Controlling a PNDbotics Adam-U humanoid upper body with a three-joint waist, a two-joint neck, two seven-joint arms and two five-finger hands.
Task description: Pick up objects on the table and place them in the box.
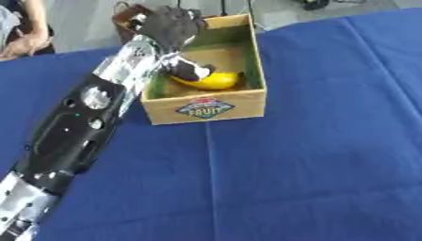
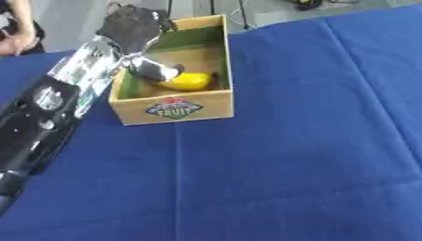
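Left hand [image 1: 171,26] over the wooden fruit box [image 1: 206,107], thumb above a yellow banana [image 1: 211,81] inside, grasp unclear, blue tablecloth [image 1: 313,155]

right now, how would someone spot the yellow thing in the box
Find the blue table cloth, then the wooden box with a "FRUIT" label on its front. The yellow fruit lies inside by the front wall, under the left hand, the only bright yellow there.

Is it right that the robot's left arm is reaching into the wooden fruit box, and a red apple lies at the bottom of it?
Not quite. The left arm's robot hand is indeed at the wooden fruit box, but the thing lying at its bottom is a yellow fruit, not a red apple. The left eye view shows it.
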